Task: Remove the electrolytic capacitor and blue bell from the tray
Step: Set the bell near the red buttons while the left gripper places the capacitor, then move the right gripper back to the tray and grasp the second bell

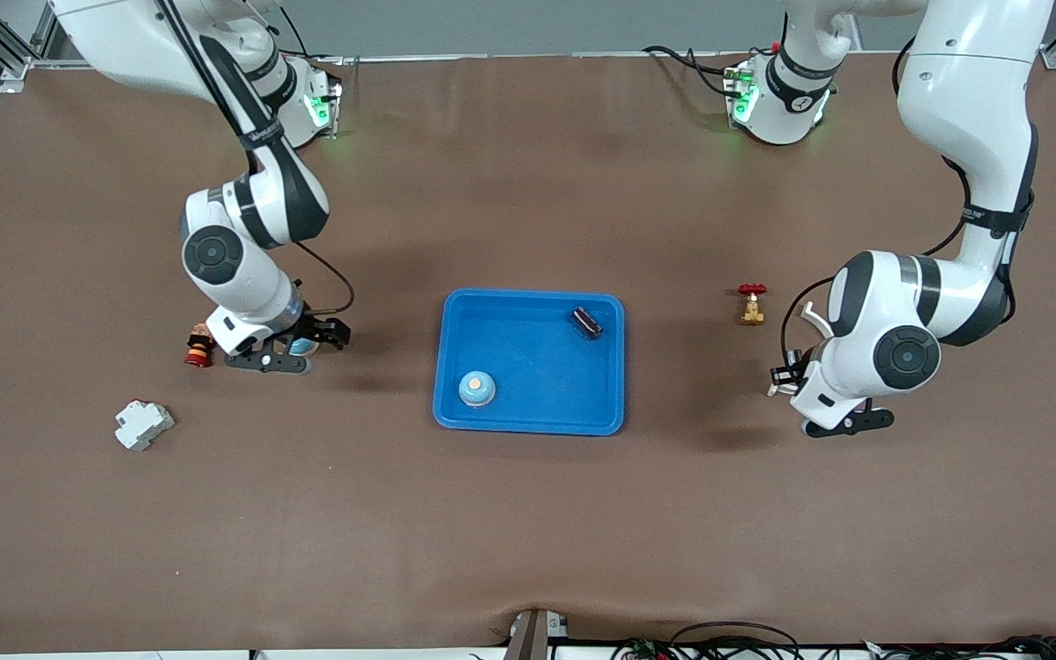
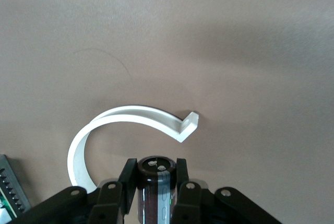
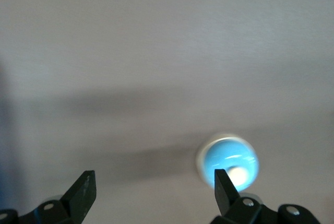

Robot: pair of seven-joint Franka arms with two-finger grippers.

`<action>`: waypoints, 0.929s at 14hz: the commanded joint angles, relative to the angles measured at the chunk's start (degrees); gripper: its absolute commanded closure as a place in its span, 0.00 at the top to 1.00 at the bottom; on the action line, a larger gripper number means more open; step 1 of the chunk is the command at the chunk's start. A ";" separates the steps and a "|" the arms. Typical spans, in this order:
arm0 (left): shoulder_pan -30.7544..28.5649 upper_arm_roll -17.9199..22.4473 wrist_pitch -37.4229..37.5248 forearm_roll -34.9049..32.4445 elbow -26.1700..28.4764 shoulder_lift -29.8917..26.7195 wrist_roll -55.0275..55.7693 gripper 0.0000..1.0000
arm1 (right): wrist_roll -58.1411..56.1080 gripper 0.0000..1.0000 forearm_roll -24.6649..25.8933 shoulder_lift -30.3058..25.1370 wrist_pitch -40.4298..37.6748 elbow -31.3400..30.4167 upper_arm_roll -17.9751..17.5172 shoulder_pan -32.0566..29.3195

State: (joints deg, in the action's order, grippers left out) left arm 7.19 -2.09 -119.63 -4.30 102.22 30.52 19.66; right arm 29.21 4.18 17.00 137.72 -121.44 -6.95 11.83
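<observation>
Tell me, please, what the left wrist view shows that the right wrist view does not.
Only the left wrist view: the left gripper is shut on a dark capacitor, held over a white curved clip that lies on the table.
Only the right wrist view: the right gripper is open and holds nothing. A blue bell sits on the table beside one of its fingers, and a bit of the tray shows at the left edge.
Both: the same bare brown table beneath the gripper.

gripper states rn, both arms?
Left gripper: closed on a dark capacitor, over the table beside a white curved piece.
Right gripper: open, holding nothing; a blue bell sits beside one finger.
</observation>
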 commanded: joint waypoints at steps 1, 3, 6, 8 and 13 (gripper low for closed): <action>-1.04 -0.37 -1.31 -1.15 3.07 -1.52 -0.68 0.00 | 7.60 1.00 -0.31 0.31 -4.02 5.66 -0.87 3.35; -1.21 -0.29 -1.31 -1.06 3.69 -1.52 -0.68 0.00 | 11.47 1.00 -0.31 1.44 -6.40 9.79 -0.79 5.64; -1.21 -0.29 -1.31 -1.06 3.69 -1.34 -0.59 0.00 | 16.40 1.00 -0.31 5.74 -8.95 17.18 -0.79 8.11; -1.21 -0.29 -1.31 -1.06 3.69 -1.17 -0.59 0.00 | 18.86 1.00 -0.22 8.82 -8.96 21.22 -0.79 9.78; -1.21 -0.29 -1.31 -0.97 3.78 0.06 -0.59 0.00 | 24.76 1.00 0.66 18.58 -9.31 30.81 -0.52 13.39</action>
State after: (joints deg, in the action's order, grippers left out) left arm 6.36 -2.08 -120.08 -4.32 105.31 30.64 19.66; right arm 51.48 4.26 30.76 129.78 -96.40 -7.81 23.92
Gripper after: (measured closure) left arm 0.656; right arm 0.000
